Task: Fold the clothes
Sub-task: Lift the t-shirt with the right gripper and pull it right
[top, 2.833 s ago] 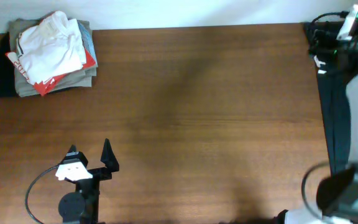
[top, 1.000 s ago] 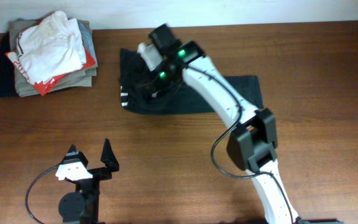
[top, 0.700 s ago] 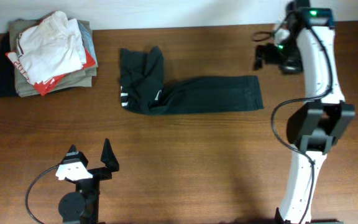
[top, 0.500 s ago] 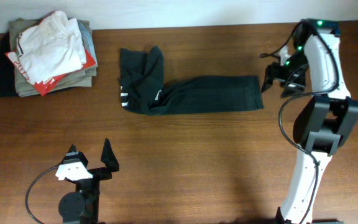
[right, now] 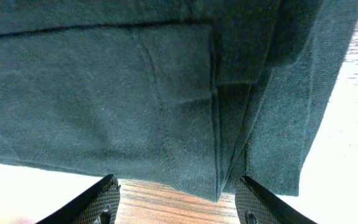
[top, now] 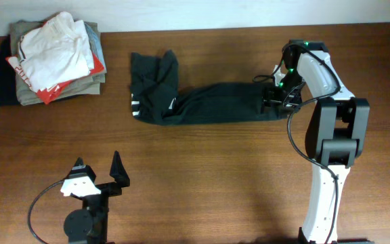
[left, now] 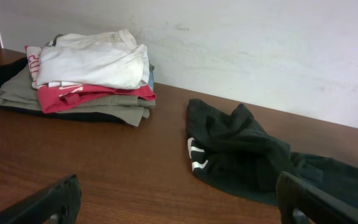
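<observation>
A dark green garment (top: 208, 103) lies stretched across the table, bunched at its left end with white stripes; it also shows in the left wrist view (left: 241, 149). My right gripper (top: 276, 97) is open just above the garment's right hem, which fills the right wrist view (right: 185, 93); its fingers (right: 176, 202) straddle the hem edge without closing on it. My left gripper (top: 100, 173) is held open and empty near the front left of the table, its fingers (left: 179, 199) well above the wood.
A stack of folded clothes (top: 53, 57) with a white shirt on top sits at the back left corner, seen also in the left wrist view (left: 79, 78). A white wall runs behind the table.
The right arm laid the dark garment on the table, swung away to the right, then came back down to the garment's right hem. The left arm has not moved.
</observation>
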